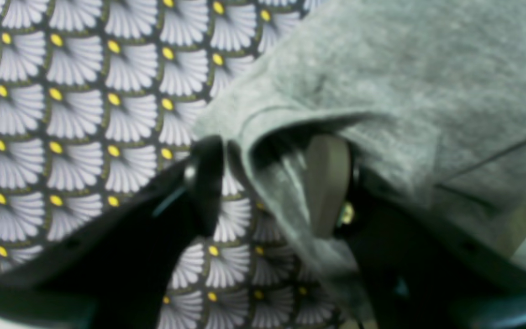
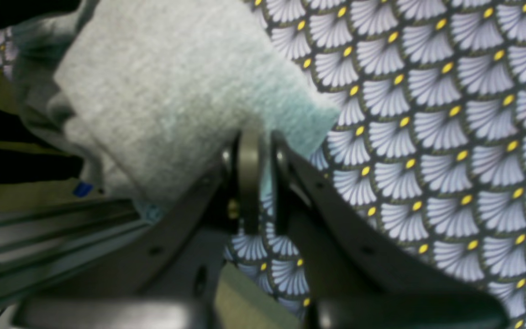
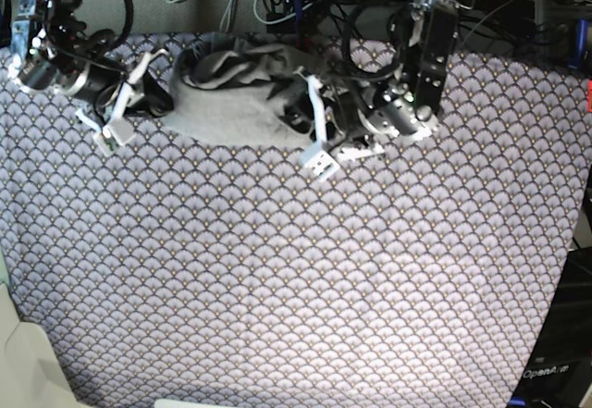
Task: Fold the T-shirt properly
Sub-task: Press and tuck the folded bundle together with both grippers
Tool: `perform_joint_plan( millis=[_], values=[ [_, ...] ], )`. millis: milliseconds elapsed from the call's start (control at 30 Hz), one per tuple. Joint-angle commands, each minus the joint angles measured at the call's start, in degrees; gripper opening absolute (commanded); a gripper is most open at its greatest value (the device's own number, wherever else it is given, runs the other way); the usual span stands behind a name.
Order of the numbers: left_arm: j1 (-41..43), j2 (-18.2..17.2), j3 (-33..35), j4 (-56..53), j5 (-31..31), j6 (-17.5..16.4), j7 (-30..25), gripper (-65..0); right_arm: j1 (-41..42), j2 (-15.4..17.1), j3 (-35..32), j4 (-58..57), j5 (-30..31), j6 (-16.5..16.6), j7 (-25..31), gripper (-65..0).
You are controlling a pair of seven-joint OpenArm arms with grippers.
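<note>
Our right pincer (image 2: 263, 151) is clamped on the shirt (image 3: 231, 112) edge, while our left pincer (image 1: 267, 183) gapes with cloth merely draped over one finger, so lifting may drop that side.

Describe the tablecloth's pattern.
The tablecloth has pale lilac scallop fans with yellow dots on a dark ground; the right wrist view shows it best.

The right gripper (image 2: 262, 151) pinches the grey T-shirt (image 2: 171, 91) at centre frame; patterned tablecloth (image 2: 450, 137) fills the right.
</note>
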Motion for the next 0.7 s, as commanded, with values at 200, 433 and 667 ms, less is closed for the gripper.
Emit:
perform_joint_plan(
  millis=[200,433,667],
  values=[
    [-0.6,0.1,-0.1,-4.0,-0.4,-0.1,-1.9,-35.9,0.4,0.5,0.4,3.6,1.4,0.4,1.0,-62.5],
    [-1.2,0.1,-0.1,-7.5,-0.4,0.0,-3.5,-35.8,0.1,-0.4,0.3,3.7,1.4,0.4,0.8,-62.5],
    [-1.9,0.0,-0.1,-7.7,-0.3,0.0,-3.3,-35.8,0.1,-0.9,-0.2,3.7,1.4,0.4,1.1,-62.5]
  ],
)
